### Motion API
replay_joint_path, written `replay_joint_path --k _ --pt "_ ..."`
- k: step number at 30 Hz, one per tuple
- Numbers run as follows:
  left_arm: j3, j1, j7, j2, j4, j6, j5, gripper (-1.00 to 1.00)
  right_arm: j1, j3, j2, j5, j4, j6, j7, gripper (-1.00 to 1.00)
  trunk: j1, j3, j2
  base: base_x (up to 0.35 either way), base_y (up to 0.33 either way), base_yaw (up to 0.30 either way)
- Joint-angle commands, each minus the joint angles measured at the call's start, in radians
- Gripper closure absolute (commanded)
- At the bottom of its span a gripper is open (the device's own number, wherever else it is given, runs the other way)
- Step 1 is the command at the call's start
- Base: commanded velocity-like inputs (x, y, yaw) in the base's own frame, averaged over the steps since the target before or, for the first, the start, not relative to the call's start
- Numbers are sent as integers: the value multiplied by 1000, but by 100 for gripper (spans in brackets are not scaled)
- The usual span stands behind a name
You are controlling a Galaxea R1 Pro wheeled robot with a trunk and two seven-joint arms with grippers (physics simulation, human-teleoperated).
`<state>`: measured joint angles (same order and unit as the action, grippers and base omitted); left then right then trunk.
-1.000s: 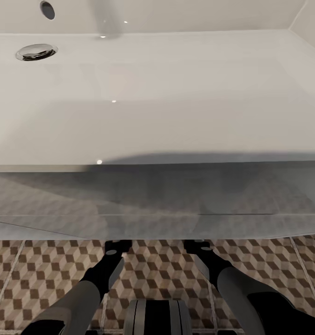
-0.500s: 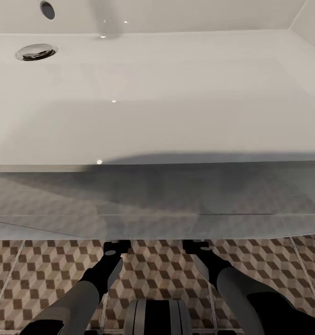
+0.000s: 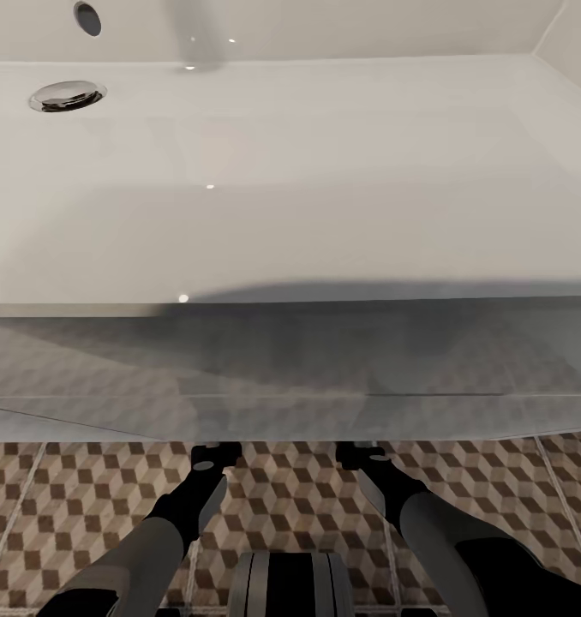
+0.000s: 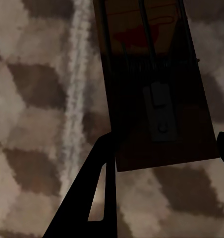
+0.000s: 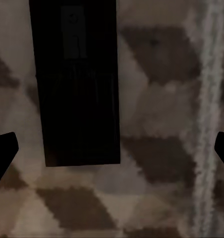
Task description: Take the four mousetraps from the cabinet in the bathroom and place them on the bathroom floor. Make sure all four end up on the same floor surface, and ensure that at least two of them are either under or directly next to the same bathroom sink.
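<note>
Lying flat on cube-print bathroom floor (image 3: 76,506) under sink (image 3: 325,171): mousetrap (image 4: 151,84).

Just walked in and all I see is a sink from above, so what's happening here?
The robot faces the white sink, both arms reaching low under its front edge over the cube-patterned bathroom floor. A mousetrap is held above the tiles between the fingers of the left gripper. The right gripper is open, with another mousetrap lying flat on the floor ahead of it, in shadow.

Grey forearms w/ black wrists, blk gripper (image 4: 159,193) fingers.
</note>
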<state>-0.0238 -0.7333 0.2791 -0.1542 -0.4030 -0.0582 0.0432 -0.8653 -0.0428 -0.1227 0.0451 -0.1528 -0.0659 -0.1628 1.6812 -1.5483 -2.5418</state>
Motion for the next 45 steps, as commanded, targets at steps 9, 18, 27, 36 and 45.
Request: replay_joint_path --k 9,18,27,36,45 --pt "-2 0 2 -3 -2 -7 6 100 0 -5 0 4 -2 -6 -4 -100 0 -1 0 0 0 0" --pt "-2 0 2 -5 -3 -7 6 100 0 -5 0 4 -3 -6 -4 -100 0 -1 0 0 0 0" --pt "0 0 2 -4 -2 -13 5 100 0 -7 2 0 -4 -1 -2 -100 0 -1 0 0 0 0" --pt "1 -11 2 -1 8 -93 4 100 0 -7 8 -1 -4 2 18 -100 0 -1 0 0 0 0" --pt "1 -91 2 0 103 -124 5 100 0 -8 12 0 -4 2 23 -100 0 -1 0 0 0 0"
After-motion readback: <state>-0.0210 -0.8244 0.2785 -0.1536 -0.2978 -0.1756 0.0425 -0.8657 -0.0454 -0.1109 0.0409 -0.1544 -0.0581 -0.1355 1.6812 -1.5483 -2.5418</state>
